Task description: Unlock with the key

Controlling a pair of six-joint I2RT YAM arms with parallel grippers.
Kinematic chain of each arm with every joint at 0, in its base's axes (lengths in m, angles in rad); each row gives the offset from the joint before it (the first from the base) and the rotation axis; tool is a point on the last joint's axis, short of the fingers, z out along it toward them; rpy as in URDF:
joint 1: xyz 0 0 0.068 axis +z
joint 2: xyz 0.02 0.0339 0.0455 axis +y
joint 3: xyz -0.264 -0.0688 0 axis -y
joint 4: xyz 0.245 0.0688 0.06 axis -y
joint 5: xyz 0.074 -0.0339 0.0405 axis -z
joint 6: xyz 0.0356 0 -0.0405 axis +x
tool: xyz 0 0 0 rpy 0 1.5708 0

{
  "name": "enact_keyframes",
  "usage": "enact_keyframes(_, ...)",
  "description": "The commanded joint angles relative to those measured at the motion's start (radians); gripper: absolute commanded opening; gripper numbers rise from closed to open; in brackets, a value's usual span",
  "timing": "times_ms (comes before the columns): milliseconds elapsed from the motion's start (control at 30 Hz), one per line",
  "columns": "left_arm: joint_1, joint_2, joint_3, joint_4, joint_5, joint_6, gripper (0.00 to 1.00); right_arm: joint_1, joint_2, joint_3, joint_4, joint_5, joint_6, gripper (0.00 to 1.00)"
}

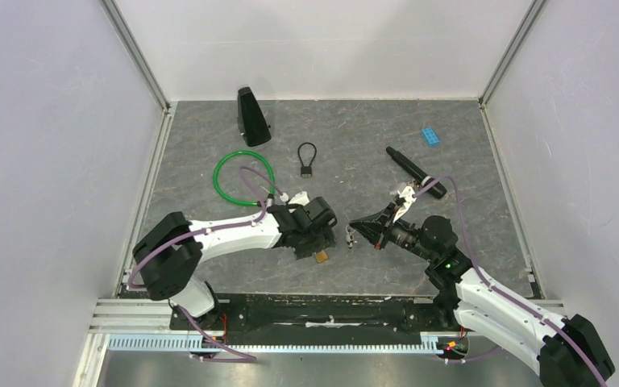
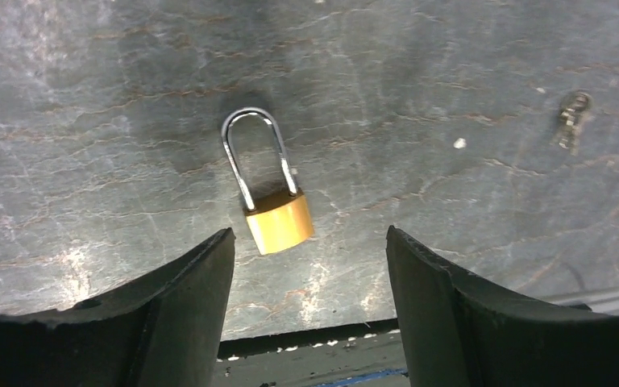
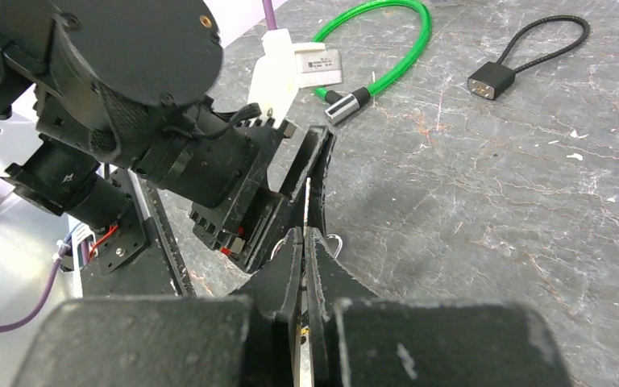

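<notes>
**Fig. 1. Reaching for the lock, arms close together.** The brass padlock [image 2: 278, 222] lies flat on the tabletop [image 1: 355, 137] near the near edge. Its steel loop points to about 11 o'clock and its base to 5 o'clock, as seen from the left wrist. The left gripper [image 2: 308, 240] hangs over the padlock with its jaws wide, one finger on each side of the brass body and neither touching it. The keys [image 2: 572, 117] show as a small bunch at 2 o'clock from the padlock, well apart from it. The right gripper [image 1: 356, 226] is fully closed, and its tip sits just beside the keys in the overhead view. Whether it pinches them cannot be told. A green cable loop [image 1: 243, 179] and a black cable lock [image 1: 307, 159] lie farther off, toward 11 and 12 o'clock.

*Likely faults from here.*
- If the left jaws close off-centre, they would probably catch a corner of the body. The padlock would then spin or skid toward the near rail instead of being held.
- A grip that covers the base would hide the keyhole, which presumably sits there, and leave the key no way in.
- The two grippers work almost nose to nose, so a careless move by either one could knock the other or sweep the keys away.
- The keys are thin and flat, so a closing pinch may slide off them.
</notes>
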Motion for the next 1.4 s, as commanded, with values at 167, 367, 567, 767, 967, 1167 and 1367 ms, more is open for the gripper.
enact_keyframes(167, -0.020, 0.087, 0.062, -0.121, -0.053, -0.126, 0.69, -0.013, -0.055, -0.010, -0.030, 0.041, -0.070, 0.00)
enact_keyframes(367, -0.021, 0.154, 0.114, -0.144, -0.071, -0.118, 0.63, -0.016, -0.067, -0.019, -0.036, 0.049, -0.073, 0.00)
enact_keyframes(567, -0.021, 0.201, 0.156, -0.185, -0.072, -0.118, 0.55, -0.020, -0.101, -0.031, -0.052, 0.072, -0.086, 0.00)
enact_keyframes(767, -0.020, 0.236, 0.163, -0.201, -0.061, -0.131, 0.50, -0.021, -0.136, -0.074, -0.014, 0.079, -0.065, 0.00)
enact_keyframes(967, -0.020, 0.274, 0.176, -0.210, -0.029, -0.133, 0.50, -0.022, -0.156, -0.091, -0.002, 0.068, -0.048, 0.00)
enact_keyframes(1167, -0.024, 0.293, 0.190, -0.236, -0.022, -0.138, 0.41, -0.022, -0.189, -0.121, 0.017, 0.071, -0.029, 0.00)
enact_keyframes(1367, -0.020, 0.262, 0.194, -0.248, -0.049, -0.148, 0.19, -0.022, -0.194, -0.128, 0.036, 0.031, -0.020, 0.00)
